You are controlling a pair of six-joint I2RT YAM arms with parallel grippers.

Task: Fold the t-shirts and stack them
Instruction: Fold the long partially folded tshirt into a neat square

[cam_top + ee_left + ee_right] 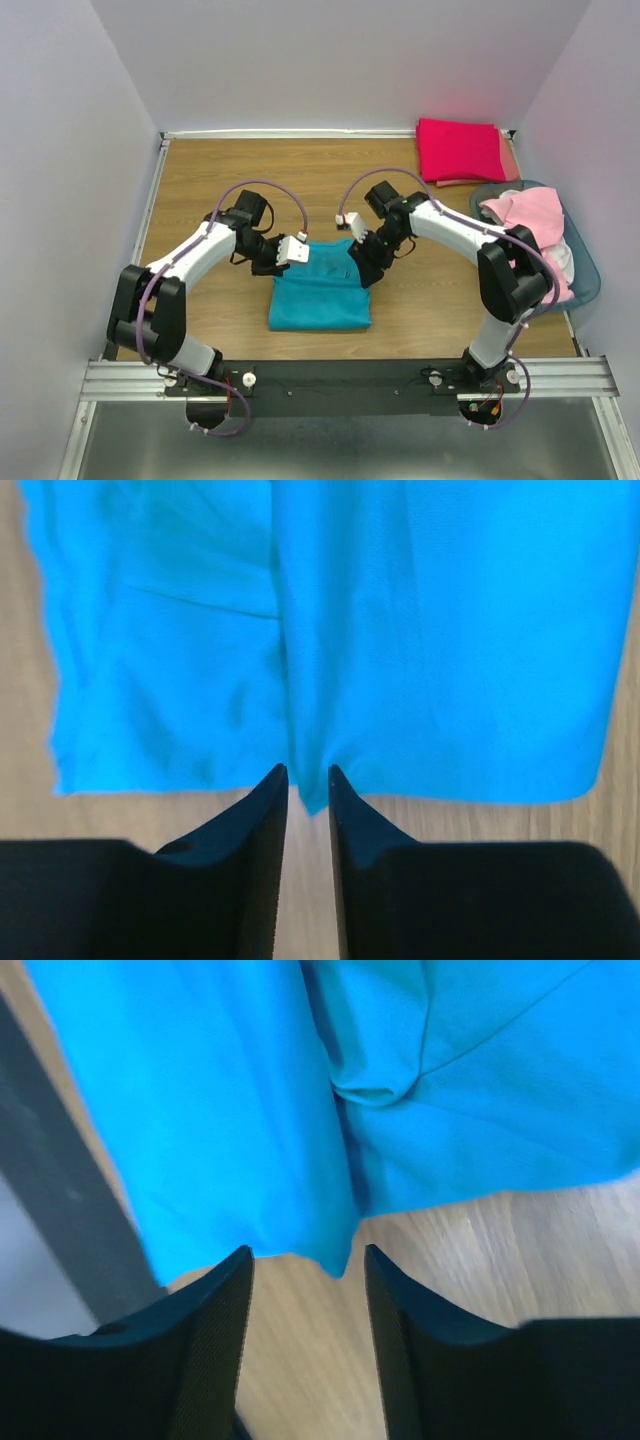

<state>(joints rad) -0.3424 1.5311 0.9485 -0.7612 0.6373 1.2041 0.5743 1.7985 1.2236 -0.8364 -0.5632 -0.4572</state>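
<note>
A teal t-shirt [320,295] lies partly folded on the wooden table [200,190] between my arms. My left gripper [290,250] is at its far left edge. In the left wrist view the gripper [308,772] has its jaws partly open, with a point of the teal t-shirt [450,630] loose below them. My right gripper [362,262] is at the far right edge. In the right wrist view the gripper [307,1252] is open, and a corner of the teal t-shirt [200,1110] hangs between the jaws without touching them. A folded crimson-pink t-shirt [460,148] lies on a salmon one [511,162] at the back right.
A blue-tinted plastic basket [590,275] at the right edge holds light pink t-shirts [525,215] and some white cloth. Lilac walls close in the table on three sides. A metal rail [340,375] runs along the near edge.
</note>
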